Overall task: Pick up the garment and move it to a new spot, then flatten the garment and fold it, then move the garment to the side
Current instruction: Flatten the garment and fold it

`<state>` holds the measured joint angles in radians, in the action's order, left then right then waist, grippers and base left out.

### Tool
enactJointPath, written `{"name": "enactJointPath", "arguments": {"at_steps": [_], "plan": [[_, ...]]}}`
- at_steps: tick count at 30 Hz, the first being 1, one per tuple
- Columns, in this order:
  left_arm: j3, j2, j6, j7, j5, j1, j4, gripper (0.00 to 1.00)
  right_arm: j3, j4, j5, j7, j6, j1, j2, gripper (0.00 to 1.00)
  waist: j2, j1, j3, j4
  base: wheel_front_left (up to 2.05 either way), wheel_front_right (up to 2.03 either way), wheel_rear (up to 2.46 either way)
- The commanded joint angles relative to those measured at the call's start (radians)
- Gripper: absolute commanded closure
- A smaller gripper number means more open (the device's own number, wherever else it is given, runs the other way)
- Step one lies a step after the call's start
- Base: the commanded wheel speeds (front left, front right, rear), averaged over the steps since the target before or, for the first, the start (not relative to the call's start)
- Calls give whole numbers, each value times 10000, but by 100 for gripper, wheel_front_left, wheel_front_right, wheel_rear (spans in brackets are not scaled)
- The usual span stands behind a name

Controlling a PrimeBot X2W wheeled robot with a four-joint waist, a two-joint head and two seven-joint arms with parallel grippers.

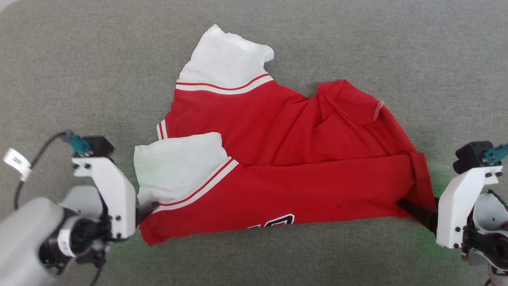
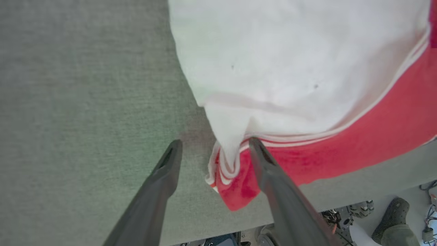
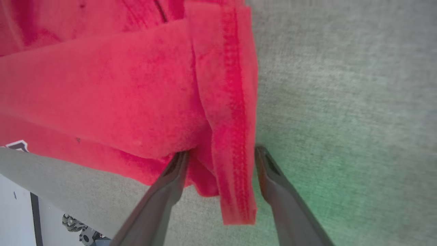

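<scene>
The garment [image 1: 285, 135] lies crumpled on the grey table, red body folded over, with two white sleeves at its left and part of a black number along its near edge. My left gripper [image 1: 147, 208] is at the garment's near left corner. In the left wrist view its fingers stand apart [image 2: 213, 145], and the striped sleeve seam of the garment [image 2: 290, 68] hangs loose between them. My right gripper [image 1: 405, 204] is at the near right corner. Its fingers are also spread [image 3: 222, 152], with the red hem of the garment [image 3: 102, 85] lying slack between them.
A grey cloth-covered table [image 1: 79, 59] stretches all round the garment. Its near edge [image 2: 358, 194] runs close below the garment's near hem. Past that edge lie machine parts [image 2: 341, 215] and a dark shoe-like shape [image 2: 392, 218] on the floor.
</scene>
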<state>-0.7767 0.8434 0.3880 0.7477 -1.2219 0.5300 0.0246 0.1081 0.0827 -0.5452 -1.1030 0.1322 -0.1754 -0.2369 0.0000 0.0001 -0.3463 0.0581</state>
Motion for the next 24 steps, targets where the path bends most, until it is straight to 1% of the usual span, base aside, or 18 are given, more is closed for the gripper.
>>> {"name": "enactJointPath", "arguments": {"at_steps": [1, 3, 4, 5, 6, 9, 13, 16, 18, 21, 24], "plan": [[112, 164, 69, 105, 149, 245, 162, 0, 124, -171, 77, 201, -27, -38, -55, 0, 0, -1, 15, -53, 0, 0, 0], [193, 376, 112, 228, 212, 444, 341, 0, 129, 17, 50, 410, -26, -103, -92, 0, 0, -1, 33, -112, 0, 0, 0], [193, 376, 112, 228, 212, 444, 341, 0, 129, 17, 50, 410, -26, -103, -92, 0, 0, -1, 33, -112, 0, 0, 0], [275, 608, 206, 393, 318, 697, 513, 0, 123, 243, -9, 639, -16, -183, -64, 0, 0, -1, 47, -207, 0, 0, 0], [275, 608, 206, 393, 318, 697, 513, 0, 123, 243, -9, 639, -16, -183, -64, 0, 0, -1, 47, -207, 0, 0, 0], [354, 906, 260, 663, 434, 1118, 729, 0, 122, 564, -116, 1084, -15, -276, 31, 0, 0, -1, 67, -404, 0, 0, 0], [377, 1153, 123, 979, 878, 1870, 748, 0, -35, 963, -187, 1816, -15, -432, 95, 0, 0, -1, 76, -735, 0, 0, 0], [398, 1070, -65, 1133, 1036, 2482, 487, 0, -234, 1206, -14, 2636, -15, -592, 153, 0, 0, -1, 39, -1036, 0, 0, 0], [415, 889, -237, 1217, 1127, 2898, 182, 0, -435, 1320, 57, 3296, -15, -701, 159, 0, 0, -1, 2, -1235, 0, 0, 0], [387, 652, -641, 1215, 1410, 3599, -480, 0, -800, 1420, 214, 4344, -15, -873, 165, 0, 0, -1, -87, -1559, 0, 0, 0], [407, 241, -1142, 987, 1541, 4238, -1274, 0, -1145, 1330, 338, 5347, -15, -1043, 298, 0, 0, -1, -197, -1898, 0, 0, 0]]}}
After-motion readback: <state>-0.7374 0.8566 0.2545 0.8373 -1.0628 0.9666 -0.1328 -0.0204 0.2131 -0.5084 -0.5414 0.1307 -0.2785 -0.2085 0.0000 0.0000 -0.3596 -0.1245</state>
